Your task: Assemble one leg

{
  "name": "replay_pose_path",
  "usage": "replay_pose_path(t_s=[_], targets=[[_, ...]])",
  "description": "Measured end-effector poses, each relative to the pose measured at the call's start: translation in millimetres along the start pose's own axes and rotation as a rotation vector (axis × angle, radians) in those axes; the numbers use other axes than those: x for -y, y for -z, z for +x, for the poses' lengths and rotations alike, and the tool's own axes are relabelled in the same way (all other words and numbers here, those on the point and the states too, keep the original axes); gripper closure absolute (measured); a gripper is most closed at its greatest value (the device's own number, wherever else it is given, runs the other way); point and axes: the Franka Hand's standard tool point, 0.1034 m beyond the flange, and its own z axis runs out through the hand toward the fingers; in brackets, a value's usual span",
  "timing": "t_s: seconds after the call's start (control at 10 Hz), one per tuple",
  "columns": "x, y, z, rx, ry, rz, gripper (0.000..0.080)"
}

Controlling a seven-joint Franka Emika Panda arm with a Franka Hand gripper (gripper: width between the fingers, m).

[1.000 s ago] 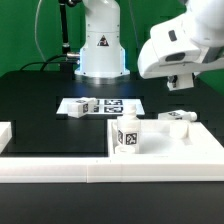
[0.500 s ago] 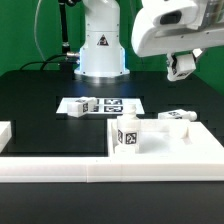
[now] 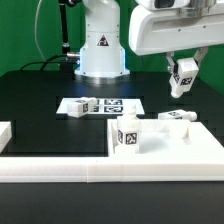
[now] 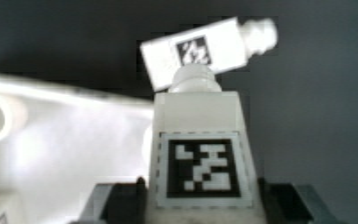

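Observation:
My gripper hangs above the table at the exterior view's right, shut on a white tagged leg held in the air. In the wrist view that leg stands between my two dark fingers, its tag facing the camera. Below it a second leg lies on its side on the black table; it also shows in the wrist view. A third leg stands upright on the large white panel. Another leg lies on the marker board.
The robot's white base stands at the back centre. The large white panel with raised edges sits at the exterior view's front right; its edge shows in the wrist view. A small white block sits at the exterior view's left.
The arm has risen and swung toward the exterior camera. The wrist has turned, so the held leg now shows its tag.

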Motion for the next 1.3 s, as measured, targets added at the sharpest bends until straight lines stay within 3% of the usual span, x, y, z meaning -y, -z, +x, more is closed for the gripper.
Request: replay_pose_path(t_s=[0.1,0.4,0.7,0.9,1.0,1.2,1.3], targets=[[-0.9,6.0,10.6,-0.082,-0.002,-0.005,0.0512],[-4.8,-1.3,9.6,-0.254,0.008,-0.025,0.0512],[-18.0,6.5,52.8,-0.298,0.074,-0.03,0.0512],[-18.0,5.3,52.9,-0.311,0.075,-0.032,0.0512],[-20.1,9.4,59.4,-0.396,0.081,-0.044,0.0512],[-23.0,4.7,56.3,-0.493,0.086,-0.061,0.0512],[-23.9,6.8,65.2,-0.572,0.106,-0.076,0.0512]])
